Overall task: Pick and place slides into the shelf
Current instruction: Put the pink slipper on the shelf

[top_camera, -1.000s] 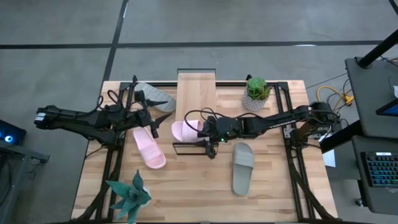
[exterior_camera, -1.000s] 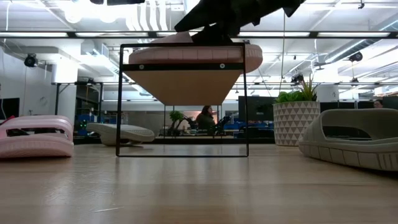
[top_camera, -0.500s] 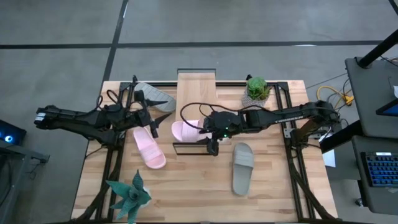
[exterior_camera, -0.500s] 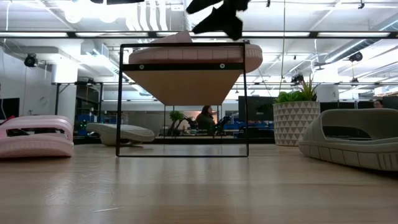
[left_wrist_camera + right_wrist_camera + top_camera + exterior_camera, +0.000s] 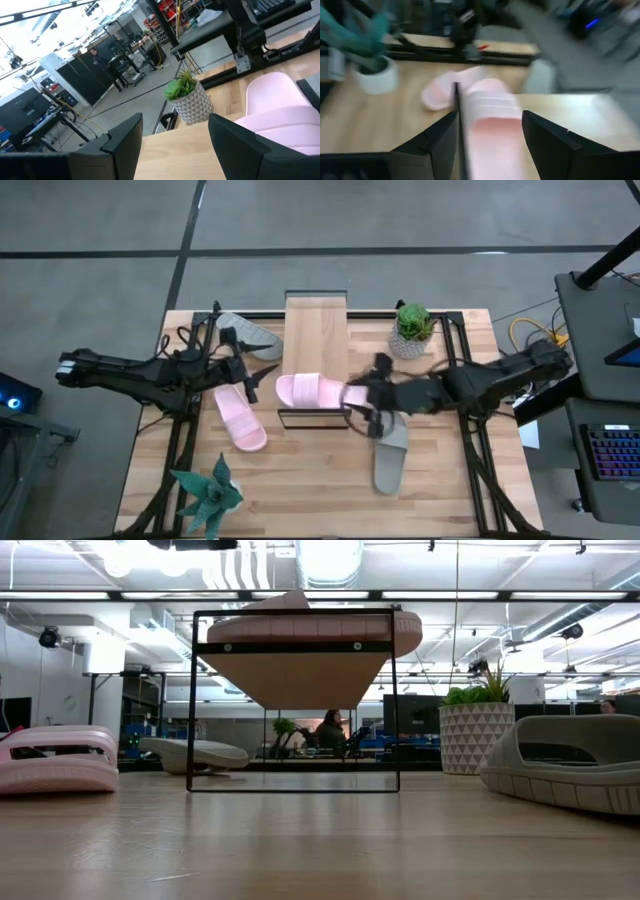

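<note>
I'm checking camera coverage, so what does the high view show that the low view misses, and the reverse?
Only the high view shows both arms, the left pincer, the right pincer and a spiky plant. Only the low view shows the room behind, with a seated person. Both show the shelf, the pink slide on it and the potted plant.

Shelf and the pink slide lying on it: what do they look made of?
Shelf: a pale wood plank top, visible grain, matte, on a thin black frame that looks like painted metal rod. Pink slide: probably soft moulded rubber or foam, one matte uniform colour, with a thick rounded ribbed sole edge in the low view.
</note>
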Motion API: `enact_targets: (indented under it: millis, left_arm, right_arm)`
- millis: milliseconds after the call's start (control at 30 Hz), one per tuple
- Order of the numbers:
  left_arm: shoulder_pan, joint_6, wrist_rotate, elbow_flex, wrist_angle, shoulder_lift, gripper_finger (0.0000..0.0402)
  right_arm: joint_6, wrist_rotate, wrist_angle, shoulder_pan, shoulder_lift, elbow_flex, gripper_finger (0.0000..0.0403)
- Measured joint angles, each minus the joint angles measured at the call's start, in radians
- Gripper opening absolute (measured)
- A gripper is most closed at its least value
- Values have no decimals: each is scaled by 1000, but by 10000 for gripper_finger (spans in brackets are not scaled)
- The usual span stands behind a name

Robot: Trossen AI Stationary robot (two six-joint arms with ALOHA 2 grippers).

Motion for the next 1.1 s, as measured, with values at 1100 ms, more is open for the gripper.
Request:
enact_targets:
  millis: [1100]
  left_arm:
    - [0, 26, -33, 42, 48, 134, 211]
  right_arm:
    - [109, 178, 140, -50, -75, -347, 198]
